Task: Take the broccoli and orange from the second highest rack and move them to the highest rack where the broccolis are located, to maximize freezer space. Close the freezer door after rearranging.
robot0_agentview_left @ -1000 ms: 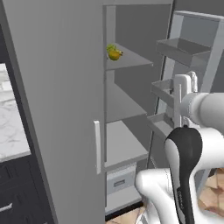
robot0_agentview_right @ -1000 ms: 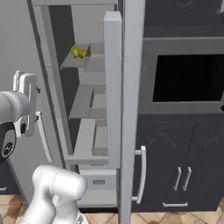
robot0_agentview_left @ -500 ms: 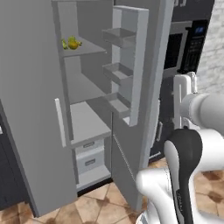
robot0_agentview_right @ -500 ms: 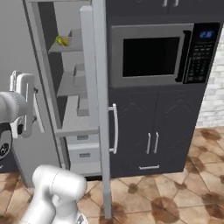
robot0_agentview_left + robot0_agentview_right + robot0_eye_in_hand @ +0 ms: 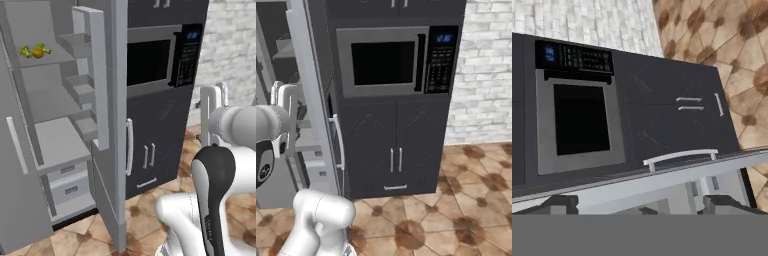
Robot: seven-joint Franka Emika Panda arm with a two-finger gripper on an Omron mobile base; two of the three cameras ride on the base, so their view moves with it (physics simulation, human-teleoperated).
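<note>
Arm (image 5: 215, 200) rises at 4 o'clock in the left base view, dark elbow nearest, white forearm reaching level toward the wall unit. Gripper (image 5: 212, 112) stands upright at 3 o'clock, holding nothing, well apart from the freezer door (image 5: 107, 100); in the right base view the gripper (image 5: 285, 117) sits at 9 o'clock, just in front of the door's edge (image 5: 308, 95). Hand view is rolled sideways: both dark fingertips (image 5: 559, 202) poke up at 6 o'clock, set wide, nothing between them. Beyond them, the door's pale bar handle (image 5: 679, 156) lies across the frame, then the microwave (image 5: 579, 120) and dark cabinets (image 5: 672, 112). Freezer (image 5: 45, 130) stands open; the door swung out edge-on toward the camera, its inner bins (image 5: 82, 90) partly hidden behind its own panel. Top rack (image 5: 45, 60) at 10 o'clock carries the orange (image 5: 37, 52), a smooth orange-yellow ball, with lumpy yellow-green broccolis (image 5: 24, 50) touching it on either side; too small to count the florets for certain. Racks below look bare grey; lower drawers (image 5: 67, 182) at 8 o'clock. In the right base view the freezer's inside is mostly cut off by the door. Farthest: brick wall (image 5: 486, 70) and tiled floor (image 5: 456, 200).
</note>
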